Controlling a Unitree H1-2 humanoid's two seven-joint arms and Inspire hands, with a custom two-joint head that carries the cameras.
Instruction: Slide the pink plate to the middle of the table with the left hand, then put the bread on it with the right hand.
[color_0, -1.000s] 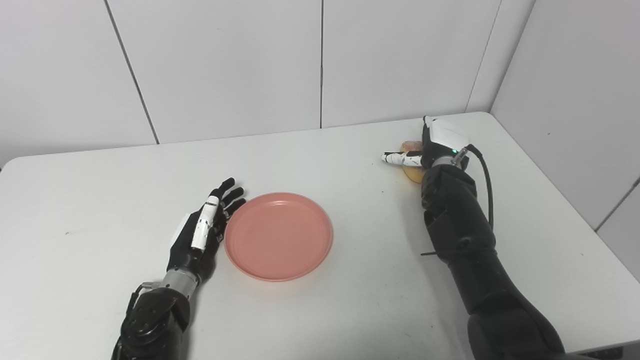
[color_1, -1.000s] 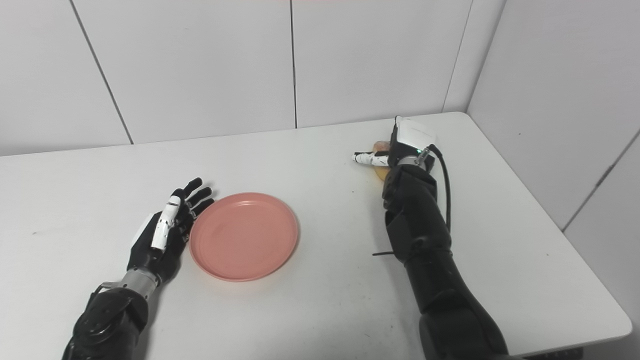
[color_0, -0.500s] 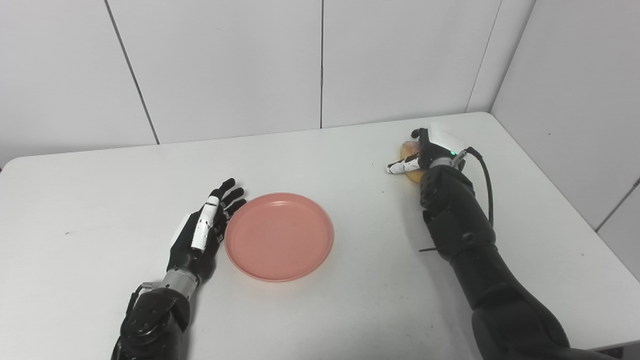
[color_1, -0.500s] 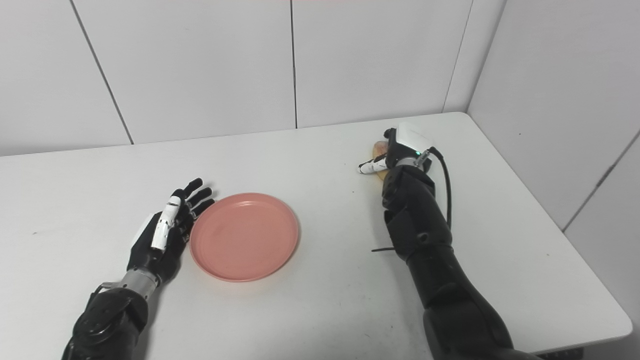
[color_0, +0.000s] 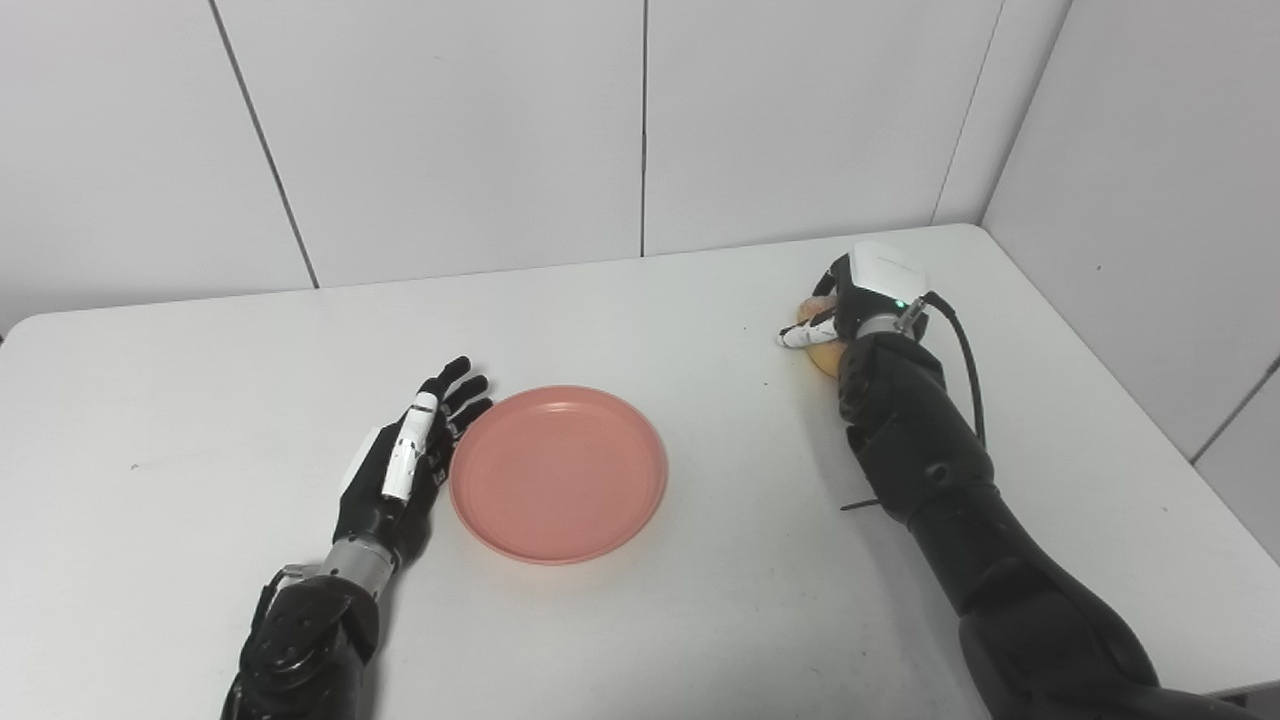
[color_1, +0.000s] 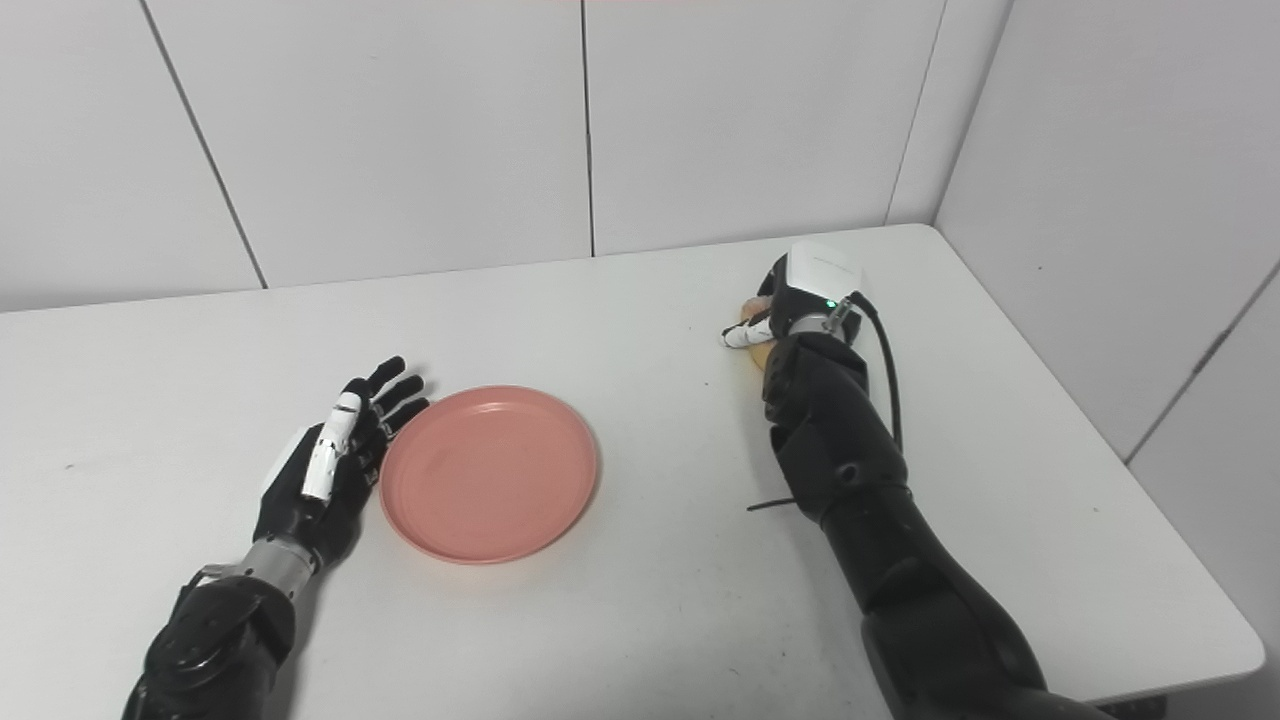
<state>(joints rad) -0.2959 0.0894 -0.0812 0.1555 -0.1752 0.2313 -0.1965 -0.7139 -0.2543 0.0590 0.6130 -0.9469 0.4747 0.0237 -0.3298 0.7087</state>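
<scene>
Right robot hand is far out on the right side of the white desk, fingers curled down over the bread. Only a sliver of yellow-brown crust shows under the palm & beside the wrist, rest is hidden. Looks like a grasp on the bread, fingers wrapped round it; can't tell if it's lifted off the desk or resting on it. Green light lit on the back of that hand, black cable looping off the wrist.

Pink plate sits flat, roughly mid-desk, a bit towards the near edge, nothing on it. Well apart from the bread.

Left robot hand lies on the desk just beside the plate's left rim, released: fingers stretched out straight & slightly spread, pointing away from the robot, holding nothing. Fingertips are right at the rim; whether they touch it, can't tell.

Both black forearms come in from the bottom. Plain white wall panels behind & to the right.
</scene>
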